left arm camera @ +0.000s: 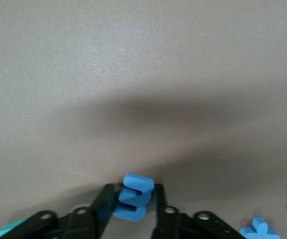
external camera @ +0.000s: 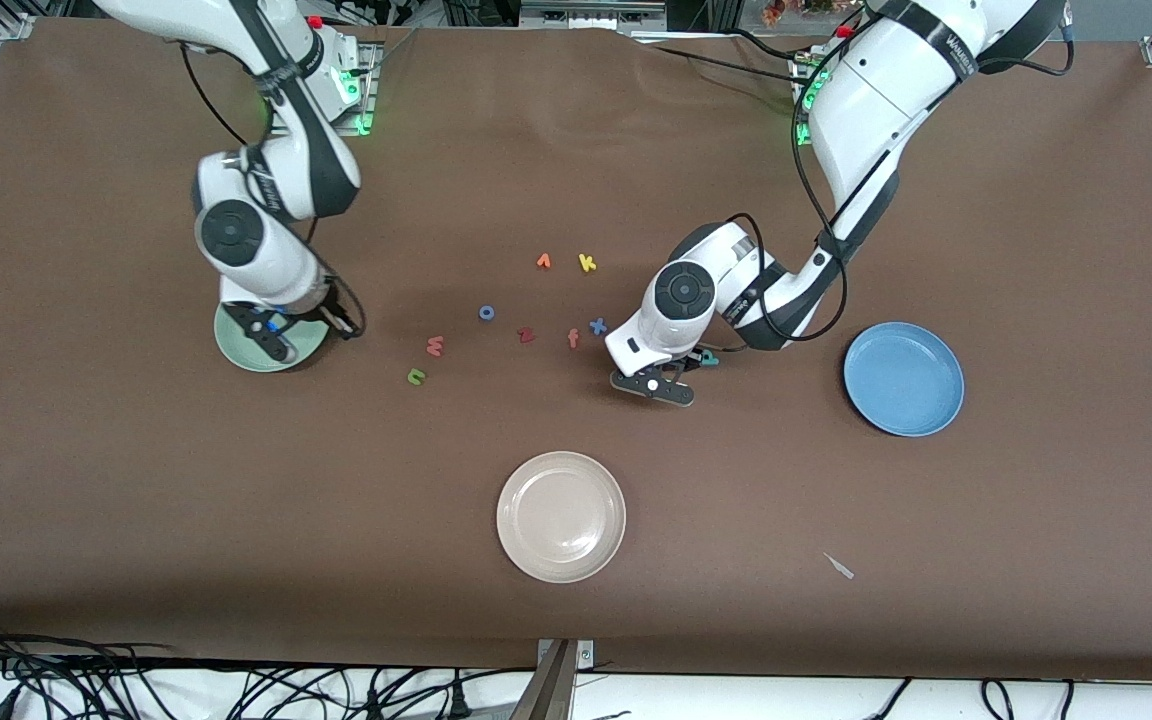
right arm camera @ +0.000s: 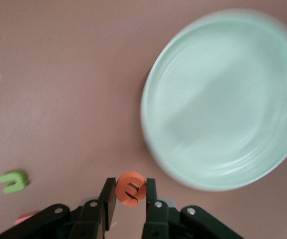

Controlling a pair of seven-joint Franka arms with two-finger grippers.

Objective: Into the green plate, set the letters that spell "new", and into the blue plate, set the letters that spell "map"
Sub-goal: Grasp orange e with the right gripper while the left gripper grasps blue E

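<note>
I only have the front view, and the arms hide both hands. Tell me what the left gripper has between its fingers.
Observer: In its wrist view, the left gripper has its fingers on both sides of the blue m.
Operator: Now report the right one.
Observer: The right gripper is shut on the orange e, just beside the rim of the green plate.
Operator: Check inside that plate for me; the arm covers it here.
Observer: The right wrist view shows nearly all of its inside, and there are no letters in it.
</note>
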